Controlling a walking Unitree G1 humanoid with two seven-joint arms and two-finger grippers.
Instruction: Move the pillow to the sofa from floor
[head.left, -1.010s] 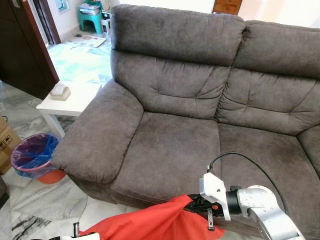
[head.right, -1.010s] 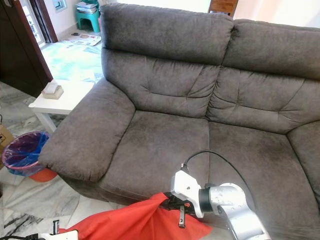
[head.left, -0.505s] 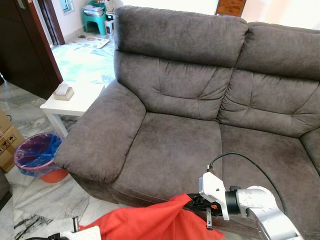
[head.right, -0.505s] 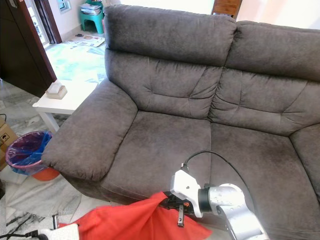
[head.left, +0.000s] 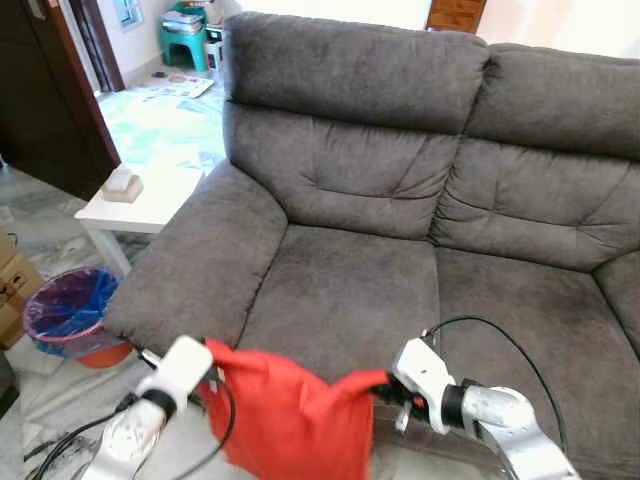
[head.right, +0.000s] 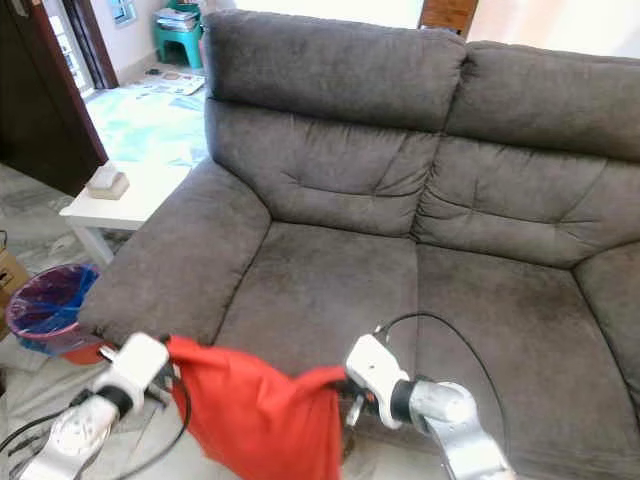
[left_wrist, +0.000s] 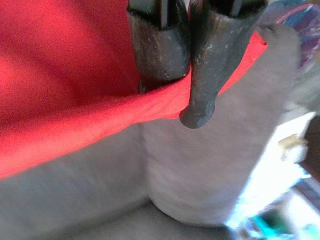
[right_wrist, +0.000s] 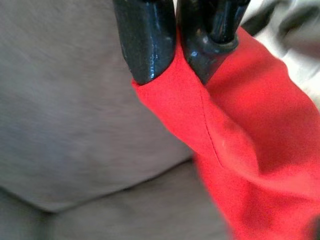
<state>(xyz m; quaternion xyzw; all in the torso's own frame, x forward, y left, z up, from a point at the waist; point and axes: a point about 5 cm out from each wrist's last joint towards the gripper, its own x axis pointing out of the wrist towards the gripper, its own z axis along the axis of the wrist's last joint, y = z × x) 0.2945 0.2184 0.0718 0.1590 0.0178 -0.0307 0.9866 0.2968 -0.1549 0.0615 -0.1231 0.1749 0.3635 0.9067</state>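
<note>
Two hands have the red pillow (head.left: 290, 420) pinched between them, low in the frame's centre; I see my left hand (left_wrist: 175, 95) clamped on one thin fabric edge, my right hand (right_wrist: 172, 65) clamped on an opposite seamed corner; the cloth sags limp and crumpled between, hanging in front of the sofa's (head.left: 400, 180) front edge, above the floor; the sofa is grey-brown, suede-like, with plump tufted back cushions and a rounded armrest at left; a white tabletop (head.left: 140, 200) stands at left of the armrest with a small tan block (head.left: 122, 183) on it; a bin (head.left: 65, 315) lined in blue plastic sits at lower left on marbled floor (head.left: 50, 400).
</note>
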